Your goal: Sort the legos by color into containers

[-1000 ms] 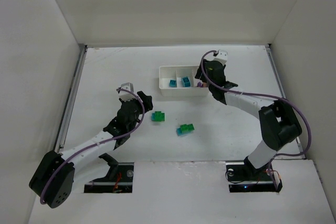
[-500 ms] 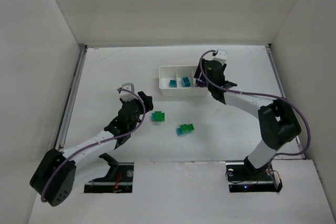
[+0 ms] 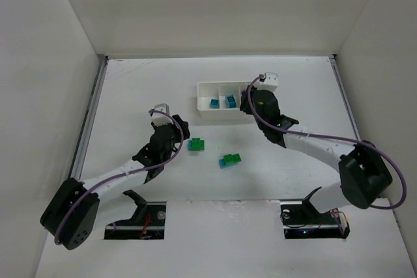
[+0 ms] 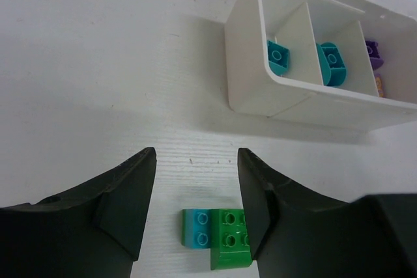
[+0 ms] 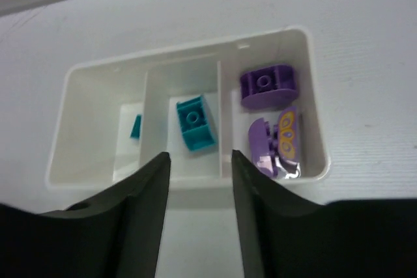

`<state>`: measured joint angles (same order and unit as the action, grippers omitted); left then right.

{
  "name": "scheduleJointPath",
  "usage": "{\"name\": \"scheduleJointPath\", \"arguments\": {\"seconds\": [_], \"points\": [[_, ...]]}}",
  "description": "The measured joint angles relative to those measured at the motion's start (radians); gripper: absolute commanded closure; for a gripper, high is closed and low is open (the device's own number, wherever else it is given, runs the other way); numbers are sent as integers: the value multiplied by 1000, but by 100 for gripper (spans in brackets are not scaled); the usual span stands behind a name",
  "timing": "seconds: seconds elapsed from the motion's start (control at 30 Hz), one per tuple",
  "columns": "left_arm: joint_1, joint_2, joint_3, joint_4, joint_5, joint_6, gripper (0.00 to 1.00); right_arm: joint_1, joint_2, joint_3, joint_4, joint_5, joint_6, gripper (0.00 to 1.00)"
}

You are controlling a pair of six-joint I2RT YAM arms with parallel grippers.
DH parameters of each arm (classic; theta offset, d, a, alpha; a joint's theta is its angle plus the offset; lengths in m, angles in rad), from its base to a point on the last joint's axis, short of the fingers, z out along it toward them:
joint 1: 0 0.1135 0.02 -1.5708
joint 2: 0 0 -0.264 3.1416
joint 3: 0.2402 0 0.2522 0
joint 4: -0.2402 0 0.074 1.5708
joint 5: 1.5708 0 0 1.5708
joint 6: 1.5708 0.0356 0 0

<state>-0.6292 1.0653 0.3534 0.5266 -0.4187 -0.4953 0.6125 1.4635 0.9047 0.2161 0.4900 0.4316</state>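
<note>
Evidently, left end effector (image 4: 195, 154) stood released over green-and-teal plastic brick clump (image 4: 221, 236) for pickup; right end effector (image 5: 200, 154), released, faced white plastic tray (image 5: 312, 96).

Toward the back of the table (image 3: 130, 89): tray (image 3: 218, 114). Holds bricks (image 5: 193, 128) in all three compartments. Nearer, apart from it: left clump (image 3: 195, 144) and right clump (image 3: 229, 160), side by side.

Robotics lab test cell: bare white walls (image 3: 215, 4) enclosing white table (image 3: 143, 83).
</note>
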Motion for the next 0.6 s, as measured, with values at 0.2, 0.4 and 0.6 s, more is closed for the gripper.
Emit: {"name": "scheduleJointPath", "arguments": {"seconds": [0.2,0.4,0.6], "points": [[-21,63,3,-1,-4,9,54,159,-75,-120,6,-11,12,67],[-23,77,8,-3,-4,8,53,264,-70,-171,-8,-108,-5,57],[23,31,8,-16,2,8,53,350,-2,-155,11,-262,-88,27]]}}
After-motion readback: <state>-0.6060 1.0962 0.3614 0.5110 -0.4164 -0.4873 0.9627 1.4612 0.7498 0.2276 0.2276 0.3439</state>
